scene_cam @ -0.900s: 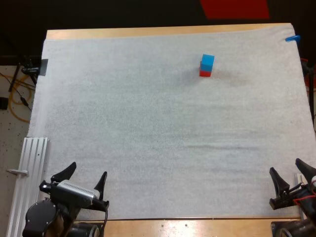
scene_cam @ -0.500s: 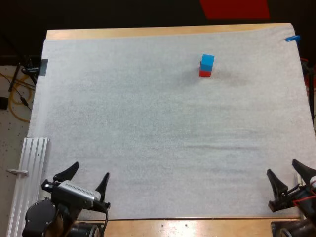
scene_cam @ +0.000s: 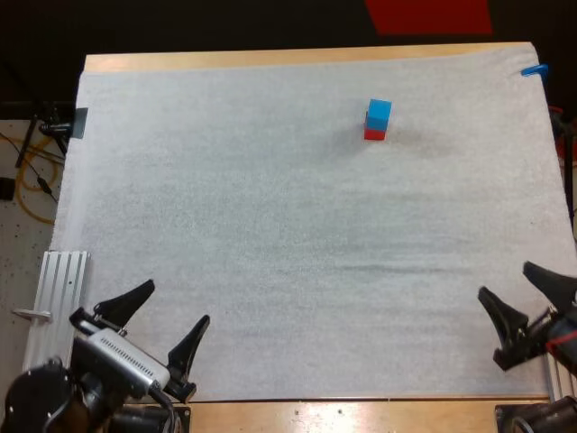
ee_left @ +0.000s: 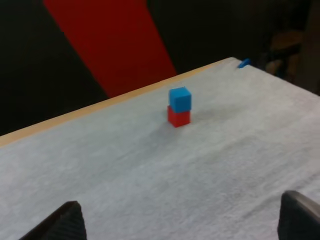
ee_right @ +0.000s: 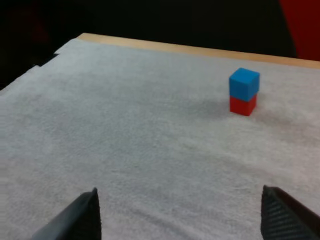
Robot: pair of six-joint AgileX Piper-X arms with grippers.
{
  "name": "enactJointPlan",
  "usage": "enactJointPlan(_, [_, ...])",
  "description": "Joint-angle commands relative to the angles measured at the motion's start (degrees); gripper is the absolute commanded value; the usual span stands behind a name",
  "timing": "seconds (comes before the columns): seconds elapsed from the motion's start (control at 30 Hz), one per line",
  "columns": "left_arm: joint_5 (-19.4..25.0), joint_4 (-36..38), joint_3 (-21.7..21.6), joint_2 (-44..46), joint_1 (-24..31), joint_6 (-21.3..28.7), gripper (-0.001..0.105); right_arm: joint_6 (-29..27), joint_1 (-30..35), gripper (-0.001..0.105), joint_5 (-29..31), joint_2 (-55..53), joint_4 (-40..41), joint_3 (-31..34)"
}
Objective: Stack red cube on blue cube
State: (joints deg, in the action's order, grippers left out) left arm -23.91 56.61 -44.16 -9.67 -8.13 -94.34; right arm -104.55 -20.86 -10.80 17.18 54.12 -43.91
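Nearest, at the mat's near edge, the left tool [scene_cam: 177,304] and the right tool [scene_cam: 505,280] both have their fingers spread wide, pinching nothing and well apart from the cubes. Beyond them the white mat [scene_cam: 270,225] runs bare across the wooden counter [scene_cam: 270,59]. Far off, right of centre and near the mat's far side, the blue cube [scene_cam: 380,110] sits on top of the red cube [scene_cam: 374,133], touching it. That is the reverse of the order asked for. By my judgement the task is not done: blue must come off and red go on it. Neither cube has a long axis; the two-cube stack stands upright, its long axis vertical, with no visible tilt.
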Motion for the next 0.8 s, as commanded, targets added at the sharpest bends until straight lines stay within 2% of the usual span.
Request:
enactJointPlan(0.0, [-0.3, -0.9, -1.2, -1.2, -1.5, -0.1, 0.075, -0.2, 0.0, 0.065, -1.7, 2.1, -0.3, -1.8])
enactJointPlan(0.13, [-0.3, -0.9, -2.7, -4.7, -4.9, -0.1, 0.075, -0.2, 0.0, 0.065, -2.3, 9.3, -0.4, -5.0])
enactJointPlan(0.4, [-0.3, -0.9, -2.7, -7.6, -5.0, -0.1, 0.075, -0.2, 0.0, 0.065, -2.1, 22.7, -7.3, -9.5])
enactJointPlan(0.5, [-0.3, -0.9, -2.7, -7.6, -5.0, -0.1, 0.075, -0.2, 0.0, 0.065, 0.4, 29.6, -10.8, -11.2])
enactJointPlan(0.63, [-0.3, -0.9, -2.7, -7.6, -5.0, -0.1, 0.075, 3.3, -0.4, 0.065, 4.7, 39.3, -13.1, -14.9])
enactJointPlan(0.77, [-0.3, -0.9, -2.7, -7.6, -5.0, -0.3, 0.075, 4.4, -1.8, 0.065, 7.8, 47.2, -17.5, -17.9])
